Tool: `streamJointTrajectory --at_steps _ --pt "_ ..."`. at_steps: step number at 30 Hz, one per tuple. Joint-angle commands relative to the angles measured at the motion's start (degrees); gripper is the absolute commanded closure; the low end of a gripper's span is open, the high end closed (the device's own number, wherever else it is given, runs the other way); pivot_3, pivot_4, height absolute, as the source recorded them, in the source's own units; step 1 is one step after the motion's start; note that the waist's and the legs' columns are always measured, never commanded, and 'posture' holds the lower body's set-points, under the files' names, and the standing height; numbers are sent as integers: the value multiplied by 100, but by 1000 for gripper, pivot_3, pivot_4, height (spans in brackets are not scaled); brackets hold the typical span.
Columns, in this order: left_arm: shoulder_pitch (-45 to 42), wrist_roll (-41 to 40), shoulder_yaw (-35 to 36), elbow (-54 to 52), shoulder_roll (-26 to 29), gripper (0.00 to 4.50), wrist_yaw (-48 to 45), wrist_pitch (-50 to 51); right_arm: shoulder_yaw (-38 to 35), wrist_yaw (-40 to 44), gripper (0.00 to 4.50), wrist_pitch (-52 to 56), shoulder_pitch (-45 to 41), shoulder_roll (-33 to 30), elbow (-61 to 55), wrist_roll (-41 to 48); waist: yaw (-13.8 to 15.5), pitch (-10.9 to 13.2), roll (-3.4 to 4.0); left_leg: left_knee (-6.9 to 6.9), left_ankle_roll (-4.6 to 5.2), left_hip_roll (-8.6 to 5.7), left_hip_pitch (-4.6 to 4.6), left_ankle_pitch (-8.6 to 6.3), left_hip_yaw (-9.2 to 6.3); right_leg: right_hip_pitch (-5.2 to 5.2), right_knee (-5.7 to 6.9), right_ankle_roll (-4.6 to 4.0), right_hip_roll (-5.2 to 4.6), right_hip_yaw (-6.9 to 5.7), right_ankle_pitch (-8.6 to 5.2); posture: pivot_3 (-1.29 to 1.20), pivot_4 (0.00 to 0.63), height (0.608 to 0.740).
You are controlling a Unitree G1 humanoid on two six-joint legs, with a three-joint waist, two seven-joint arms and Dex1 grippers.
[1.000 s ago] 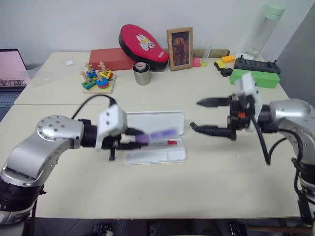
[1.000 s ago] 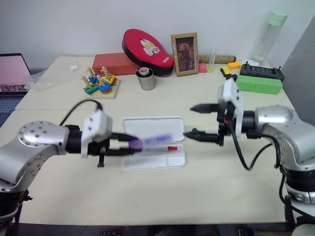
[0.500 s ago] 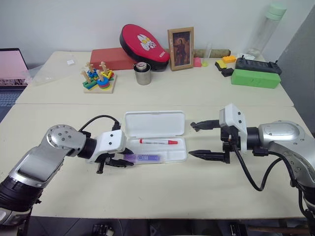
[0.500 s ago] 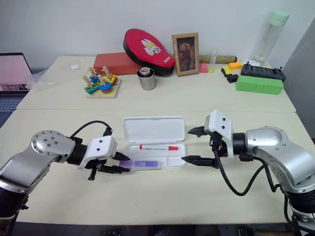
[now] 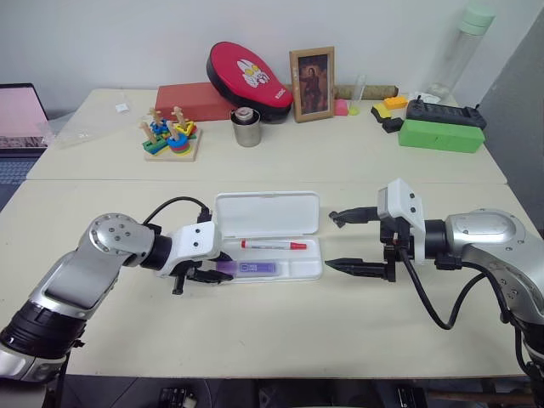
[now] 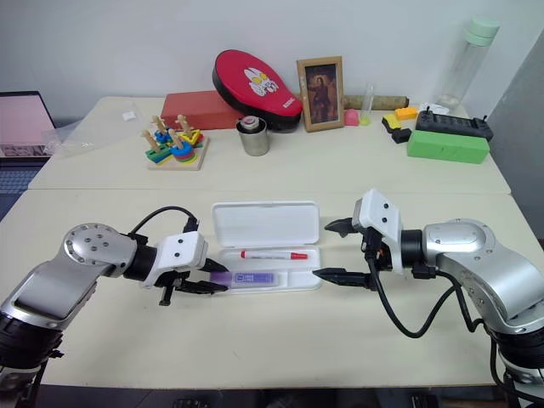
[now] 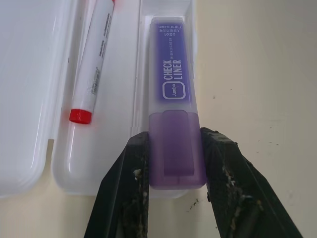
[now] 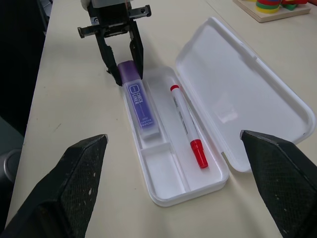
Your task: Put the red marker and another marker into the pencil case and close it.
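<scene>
Looks like an office or lab room set up as a test bench. 2 pale work tables point(image 5: 280, 340) pushed together against a plain white wall point(image 5: 127, 34). A laptop point(image 5: 19, 127) sits open at the far left edge. Back row of the table carries a mix of props: a wooden stacking toy point(image 5: 170, 136), a red flat box point(image 5: 191, 100), a red padded pouch point(image 5: 248, 74), a small framed picture point(image 5: 311, 84), a metal cup point(image 5: 246, 127), a green box point(image 5: 440, 135), a tall clear bottle point(image 5: 456, 51). Desk stationery lies mid-table.
</scene>
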Motion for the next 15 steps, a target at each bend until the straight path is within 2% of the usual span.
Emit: streamJointTrajectory --at_steps 1,14,15 --pt "-206 92 -66 29 -120 3289 -38 -105 -36 -42 0 -76 -71 -8 -139 26 0 0 0 1 0 0 0 0 0 1 0 0 0 0 0 0 150 740" --pt "-273 228 -141 184 -243 3289 -175 -179 -52 -133 0 -58 -44 -16 -162 50 -3 0 0 1 0 0 1 0 0 1 1 0 0 0 0 0 150 740" --pt "-274 215 -128 177 -257 2939 -174 -149 -52 -134 0 -53 -44 -17 -168 55 -4 0 0 1 0 0 1 0 0 1 1 0 0 0 0 0 150 740"
